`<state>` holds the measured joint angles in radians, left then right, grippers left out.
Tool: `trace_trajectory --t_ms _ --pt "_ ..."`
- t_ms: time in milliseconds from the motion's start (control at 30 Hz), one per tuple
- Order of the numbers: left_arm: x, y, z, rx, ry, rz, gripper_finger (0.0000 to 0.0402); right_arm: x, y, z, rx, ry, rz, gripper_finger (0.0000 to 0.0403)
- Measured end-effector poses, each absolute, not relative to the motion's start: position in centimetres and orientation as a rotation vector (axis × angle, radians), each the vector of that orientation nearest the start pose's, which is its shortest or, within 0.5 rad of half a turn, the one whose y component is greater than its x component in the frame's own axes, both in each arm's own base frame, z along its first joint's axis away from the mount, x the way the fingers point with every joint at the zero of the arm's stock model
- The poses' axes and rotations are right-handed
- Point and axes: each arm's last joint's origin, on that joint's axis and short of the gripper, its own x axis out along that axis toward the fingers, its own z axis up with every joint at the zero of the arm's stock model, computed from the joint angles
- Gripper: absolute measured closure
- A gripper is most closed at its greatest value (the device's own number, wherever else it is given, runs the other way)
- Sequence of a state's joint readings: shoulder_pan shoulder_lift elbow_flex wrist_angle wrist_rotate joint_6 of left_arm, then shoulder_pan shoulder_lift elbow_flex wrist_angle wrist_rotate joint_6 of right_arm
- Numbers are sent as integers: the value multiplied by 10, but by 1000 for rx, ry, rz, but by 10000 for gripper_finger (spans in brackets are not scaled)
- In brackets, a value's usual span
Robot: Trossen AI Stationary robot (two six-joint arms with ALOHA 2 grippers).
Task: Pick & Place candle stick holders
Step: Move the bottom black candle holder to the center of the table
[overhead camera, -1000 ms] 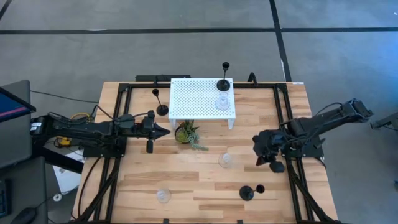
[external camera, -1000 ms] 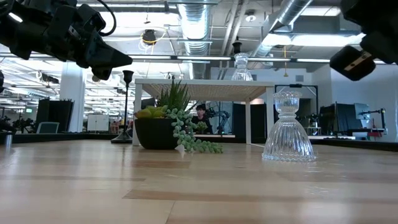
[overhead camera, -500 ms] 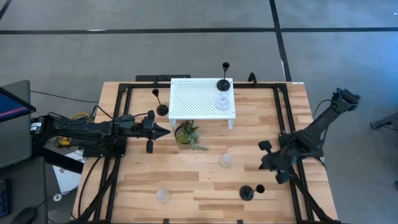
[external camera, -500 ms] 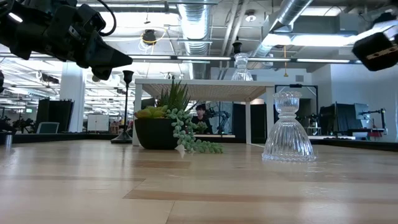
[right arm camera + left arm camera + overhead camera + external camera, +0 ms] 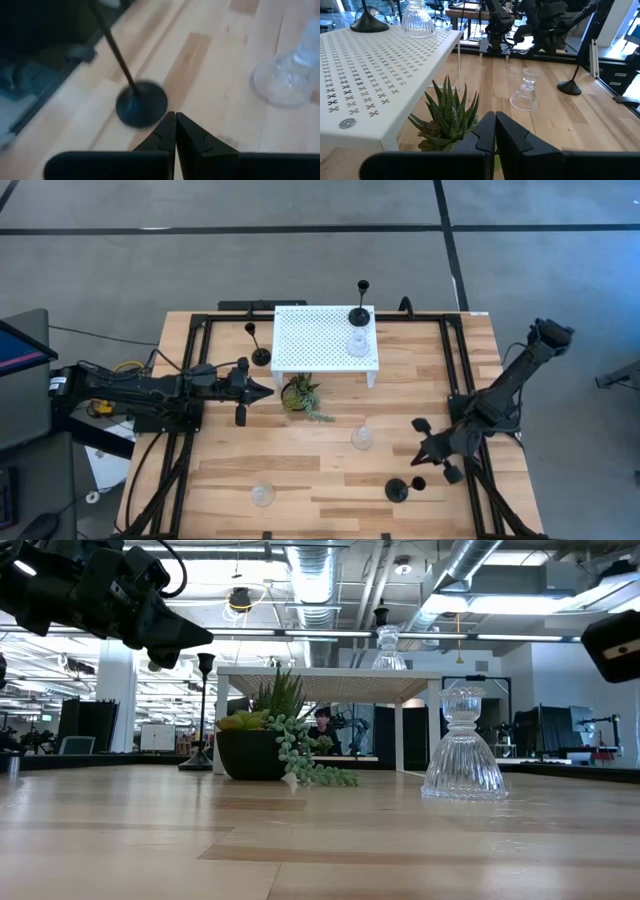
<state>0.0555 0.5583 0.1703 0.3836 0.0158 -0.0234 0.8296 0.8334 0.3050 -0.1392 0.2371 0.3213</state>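
Right gripper (image 5: 424, 457) fingers closed, near black holder (image 5: 397, 490), table's front-right edge.

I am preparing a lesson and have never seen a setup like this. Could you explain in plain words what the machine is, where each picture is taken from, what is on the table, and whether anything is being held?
This is a robot with two dark arms at a wooden table. One picture looks straight down, one looks level across the tabletop, and two come from cameras on the arms' wrists.

The left gripper waits beside a small potted plant. The right gripper hangs beside a black candle holder near the front edge. Both are shut and hold nothing.

A white perforated stand carries another black holder and a clear glass holder. A third black holder stands left of the stand. Two more glass holders sit on the wood: one mid-table, one at the front.
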Motion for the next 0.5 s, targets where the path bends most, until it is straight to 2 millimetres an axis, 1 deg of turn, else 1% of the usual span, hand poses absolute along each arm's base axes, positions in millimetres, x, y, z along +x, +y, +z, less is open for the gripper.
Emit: trace_trajectory --t_ms 133,233,367,500 --pt "142 7 206 -24 4 40 389 119 115 175 96 606 440 400" --pt "142 7 206 -24 4 40 389 120 116 177 150 590 434 380" --pt "142 7 206 -23 4 39 389 119 118 178 153 586 449 328" --pt "142 7 206 -24 4 40 389 118 120 179 154 580 466 266"
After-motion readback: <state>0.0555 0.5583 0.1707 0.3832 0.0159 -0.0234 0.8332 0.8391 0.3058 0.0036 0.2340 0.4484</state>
